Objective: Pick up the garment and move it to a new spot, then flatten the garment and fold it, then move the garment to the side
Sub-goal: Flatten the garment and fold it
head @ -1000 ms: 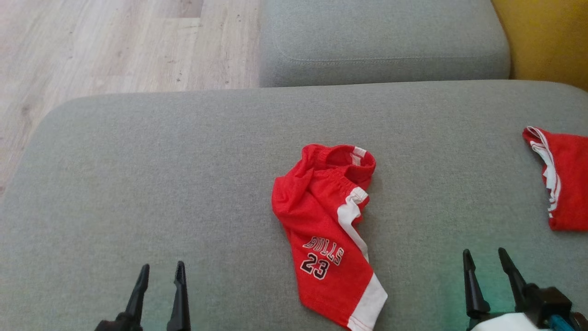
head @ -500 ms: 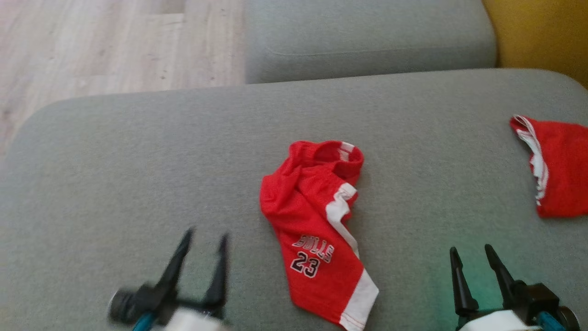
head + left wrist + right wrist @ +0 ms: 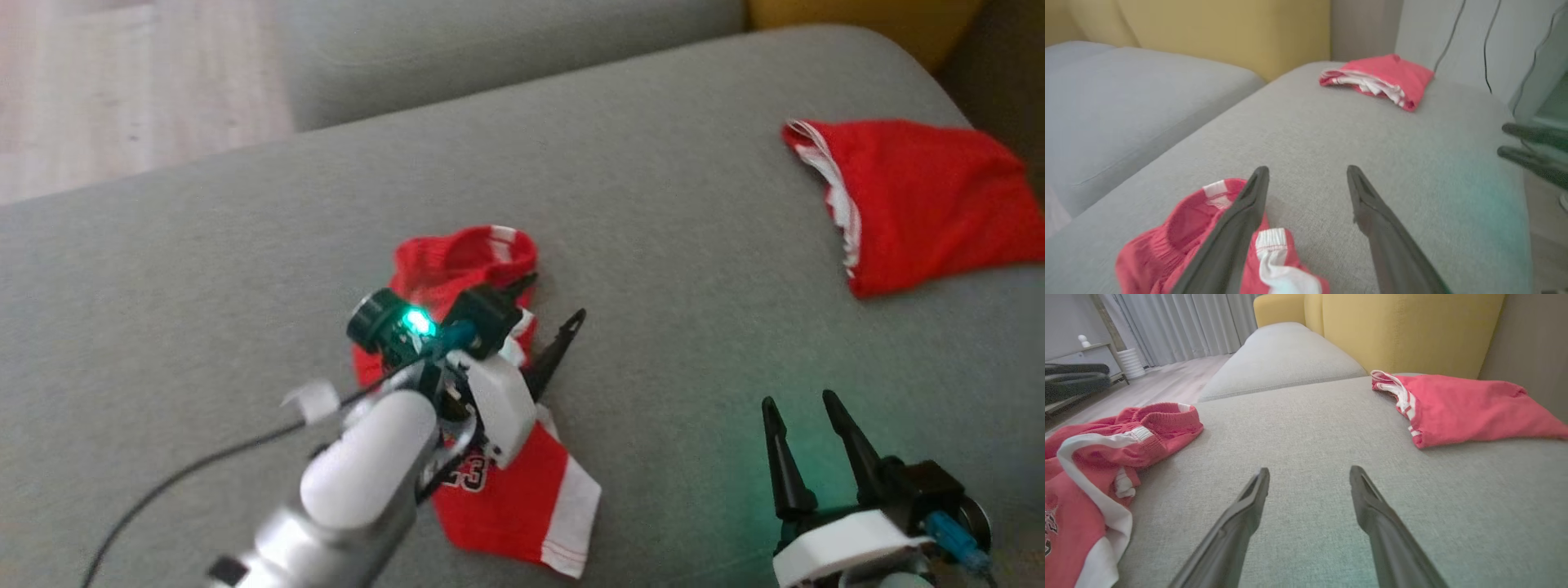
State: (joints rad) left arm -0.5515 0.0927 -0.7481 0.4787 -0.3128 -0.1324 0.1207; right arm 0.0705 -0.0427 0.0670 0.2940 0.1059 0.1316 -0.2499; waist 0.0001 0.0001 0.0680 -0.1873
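Note:
The garment (image 3: 522, 498), red shorts with white side stripes and a black number, lies crumpled on the grey seat cushion (image 3: 204, 269). My left gripper (image 3: 555, 298) hovers open over its waistband end, one finger above the red cloth and the other above bare cushion. In the left wrist view the garment (image 3: 1167, 241) sits under the left finger of my left gripper (image 3: 1307, 169), with part of it showing between the fingers. My right gripper (image 3: 798, 402) stands open at the lower right, apart from the garment. In the right wrist view the garment (image 3: 1094, 457) lies left of my right gripper (image 3: 1309, 470).
A second red and white cloth (image 3: 914, 196) lies folded near the cushion's far right corner. Another grey cushion (image 3: 490, 49) lies beyond a seam, wooden floor (image 3: 122, 82) to the far left. A yellow backrest (image 3: 1412, 330) rises behind the right side.
My left arm has swung forward and to the right, from the near left to above the garment. The head camera has turned, shifting the whole picture. The right gripper has kept its place.

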